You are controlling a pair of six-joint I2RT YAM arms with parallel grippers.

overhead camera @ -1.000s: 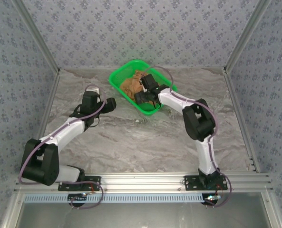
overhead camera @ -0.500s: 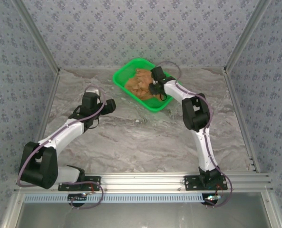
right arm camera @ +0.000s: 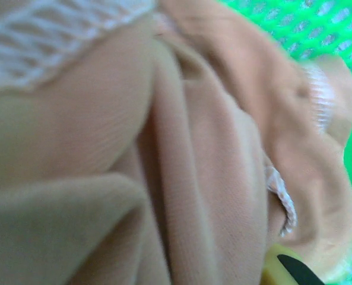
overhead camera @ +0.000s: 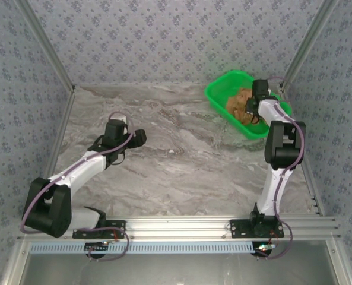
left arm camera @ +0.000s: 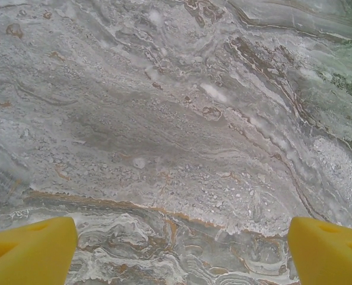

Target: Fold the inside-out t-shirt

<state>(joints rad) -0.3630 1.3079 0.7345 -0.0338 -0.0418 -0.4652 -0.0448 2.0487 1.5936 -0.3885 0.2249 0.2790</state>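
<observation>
Left pincer (overhead camera: 139, 139): I read it as spread wide. On its wrist camera the two yellow fingertips (left arm camera: 30, 249) sit at opposite lower corners with nothing between them, and it hangs over bare bench, left of centre.
Right pincer (overhead camera: 253, 108): reaches down into the bright green plastic mesh basket (overhead camera: 218, 94) at the far right corner. On its wrist camera I see one yellow fingertip (right arm camera: 273, 264) at the lower edge, right up against the cloth. I cannot tell whether the jaws have closed on anything.
T-shirt: the orange-tan cloth t-shirt (overhead camera: 240, 100) lies bunched inside the basket, under and just left of the right pincer. Close up, I note soft folds (right arm camera: 193, 178) and white stitched seams (right arm camera: 51, 35) on the outer face.
Basket: green mesh wall (right arm camera: 336, 24) visible behind the cloth. The basket stands on the bench close to the right-hand frame post.
Bench: grey marble-patterned surface (overhead camera: 181, 166). I see its veined pattern directly below the left pincer (left arm camera: 181, 252).
</observation>
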